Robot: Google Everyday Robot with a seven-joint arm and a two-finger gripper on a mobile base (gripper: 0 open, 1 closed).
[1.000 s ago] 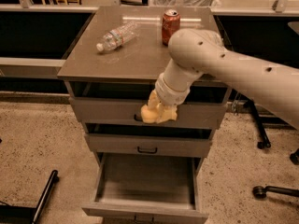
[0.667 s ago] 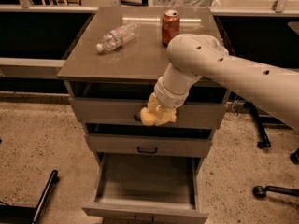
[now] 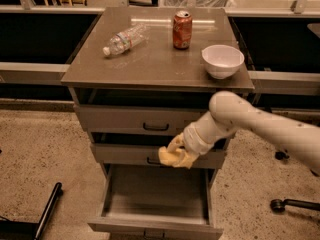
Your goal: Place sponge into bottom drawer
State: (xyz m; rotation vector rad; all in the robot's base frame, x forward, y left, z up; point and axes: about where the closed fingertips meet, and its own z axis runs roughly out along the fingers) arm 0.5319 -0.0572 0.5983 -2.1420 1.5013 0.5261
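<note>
The pale yellow sponge is held in my gripper, in front of the middle drawer's front panel. My white arm reaches in from the right. The gripper's fingers are shut on the sponge. The bottom drawer of the grey cabinet is pulled open below the gripper, and its inside looks bare. The sponge hangs above the drawer's back part, apart from it.
On the cabinet top lie a clear plastic bottle, a red soda can and a white bowl. The two upper drawers are shut. Chair wheels stand on the floor at right; a black bar lies at left.
My arm has dropped lower and swung right, uncovering the white bowl. The sponge has come down from the top drawer's level to the middle drawer's front.
</note>
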